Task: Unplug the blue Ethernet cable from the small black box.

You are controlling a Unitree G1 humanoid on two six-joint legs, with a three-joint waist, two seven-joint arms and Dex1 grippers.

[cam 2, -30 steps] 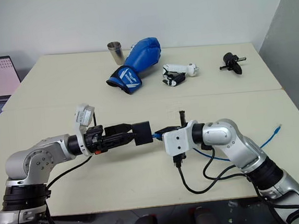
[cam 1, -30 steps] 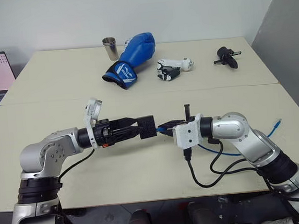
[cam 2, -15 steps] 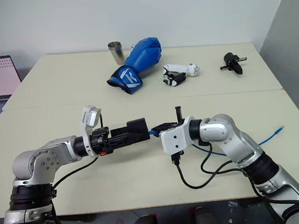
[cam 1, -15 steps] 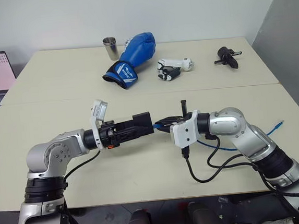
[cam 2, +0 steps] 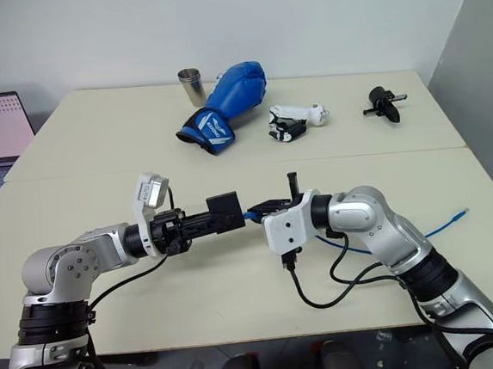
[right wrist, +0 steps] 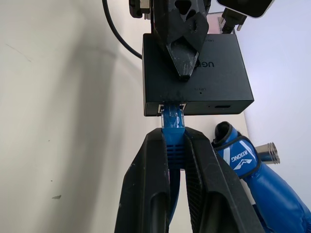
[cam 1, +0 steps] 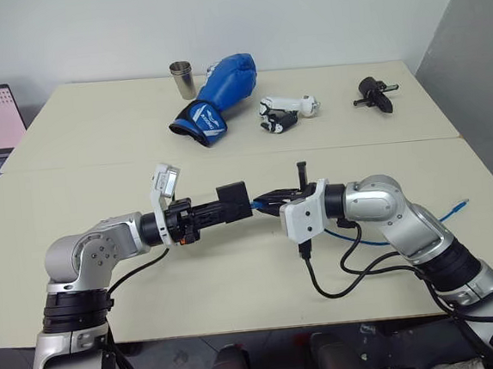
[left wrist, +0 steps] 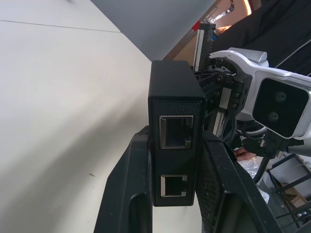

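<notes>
Blue Ethernet cable (right wrist: 173,127), still plugged into the small black box (cam 2: 225,211), is pinched at its plug by the right gripper (right wrist: 175,150), while the left gripper (left wrist: 167,160) clamps the box above the near table (cam 1: 237,272), mid-scene.

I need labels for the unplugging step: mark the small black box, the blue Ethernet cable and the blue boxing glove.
small black box (right wrist: 197,73): right wrist view, flat top face.
blue Ethernet cable (right wrist: 173,121): right wrist view, plug boot at the port.
blue boxing glove (cam 1: 229,78): left eye view, padded fist.
</notes>
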